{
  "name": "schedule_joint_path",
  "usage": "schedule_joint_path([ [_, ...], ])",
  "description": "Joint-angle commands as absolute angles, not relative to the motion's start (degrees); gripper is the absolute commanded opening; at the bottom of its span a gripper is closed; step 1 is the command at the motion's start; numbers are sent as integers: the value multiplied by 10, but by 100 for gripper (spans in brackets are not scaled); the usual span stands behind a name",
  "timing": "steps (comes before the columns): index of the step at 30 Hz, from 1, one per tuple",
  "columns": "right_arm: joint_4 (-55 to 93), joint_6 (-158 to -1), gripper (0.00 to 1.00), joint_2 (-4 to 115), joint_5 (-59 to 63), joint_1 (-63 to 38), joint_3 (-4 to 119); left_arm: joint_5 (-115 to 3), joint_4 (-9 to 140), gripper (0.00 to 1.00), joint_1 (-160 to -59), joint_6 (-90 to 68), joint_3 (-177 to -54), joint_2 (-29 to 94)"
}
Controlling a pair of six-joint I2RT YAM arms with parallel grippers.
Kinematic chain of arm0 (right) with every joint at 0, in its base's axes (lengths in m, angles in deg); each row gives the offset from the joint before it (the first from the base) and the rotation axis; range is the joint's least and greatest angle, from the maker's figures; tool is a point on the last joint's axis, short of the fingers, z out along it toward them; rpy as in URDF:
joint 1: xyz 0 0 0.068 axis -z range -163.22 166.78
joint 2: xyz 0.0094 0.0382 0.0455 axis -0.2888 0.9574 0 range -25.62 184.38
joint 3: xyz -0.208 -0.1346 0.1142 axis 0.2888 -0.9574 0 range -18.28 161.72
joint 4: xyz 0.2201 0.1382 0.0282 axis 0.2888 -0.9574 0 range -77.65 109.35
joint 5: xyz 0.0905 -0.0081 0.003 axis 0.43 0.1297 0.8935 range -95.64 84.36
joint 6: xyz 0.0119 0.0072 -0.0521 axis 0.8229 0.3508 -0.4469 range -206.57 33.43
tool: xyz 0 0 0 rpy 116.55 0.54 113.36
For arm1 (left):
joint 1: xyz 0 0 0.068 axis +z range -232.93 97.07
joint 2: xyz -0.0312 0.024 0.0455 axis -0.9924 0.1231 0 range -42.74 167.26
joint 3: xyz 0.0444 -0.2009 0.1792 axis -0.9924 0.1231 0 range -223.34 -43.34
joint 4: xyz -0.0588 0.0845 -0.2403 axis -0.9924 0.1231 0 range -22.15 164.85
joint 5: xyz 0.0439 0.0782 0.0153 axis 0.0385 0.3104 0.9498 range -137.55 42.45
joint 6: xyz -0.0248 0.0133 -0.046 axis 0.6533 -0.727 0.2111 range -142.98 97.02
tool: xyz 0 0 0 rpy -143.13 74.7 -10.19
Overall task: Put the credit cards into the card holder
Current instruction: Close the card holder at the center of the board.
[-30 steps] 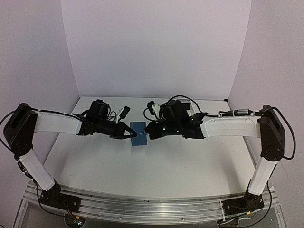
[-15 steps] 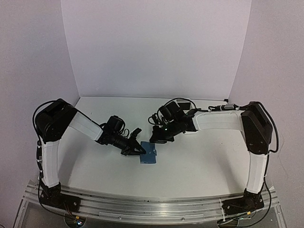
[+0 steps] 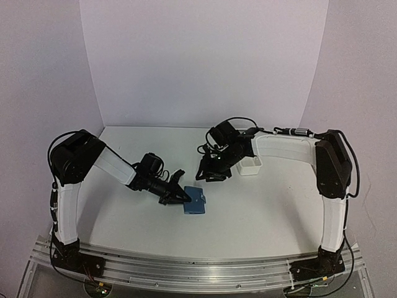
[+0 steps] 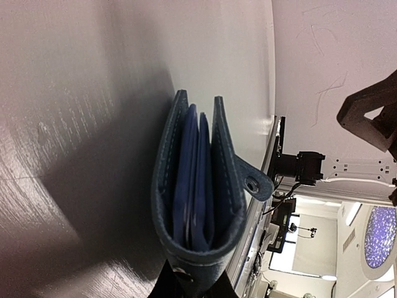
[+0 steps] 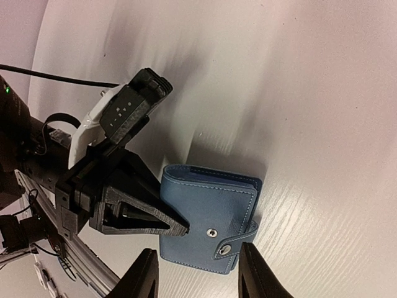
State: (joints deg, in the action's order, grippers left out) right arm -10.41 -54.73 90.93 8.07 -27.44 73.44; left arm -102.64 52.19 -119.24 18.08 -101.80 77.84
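The wallet [image 3: 196,200] is located at the near middle of the table [image 3: 260,211], ahead of the two arm bases. It is gripped at its spine by the left gripper [image 3: 180,197], whose jaws are closed tight on that edge. Whether the wallet rests on the table or is held just above it cannot be told. In the left wrist view the covers are seen slightly parted, with darker blue leaves between them; cards cannot be made out among them. The snap tab [image 5: 232,245] is unfastened and is curled past the free edge. Just beyond the wallet, the right gripper [image 3: 205,177] is positioned above it, with its jaws parted and nothing held. Farther back, a white tray [image 3: 250,167] is placed beside the right arm.
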Motion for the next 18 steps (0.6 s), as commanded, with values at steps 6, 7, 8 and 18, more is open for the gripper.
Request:
schedule_joint_path([
  [6, -214, -535, 45, 957, 68, -283, 839, -984, 639, 0, -1192, 140, -1042, 817],
  [7, -218, -536, 45, 958, 67, -283, 845, -988, 655, 0, -1190, 139, -1052, 826],
  [8, -231, -537, 47, 963, 63, -284, 858, -992, 666, 0, -1189, 140, -1063, 838],
  [18, -379, -531, 45, 994, 23, -300, 907, -964, 569, 0, -1191, 281, -1038, 837],
])
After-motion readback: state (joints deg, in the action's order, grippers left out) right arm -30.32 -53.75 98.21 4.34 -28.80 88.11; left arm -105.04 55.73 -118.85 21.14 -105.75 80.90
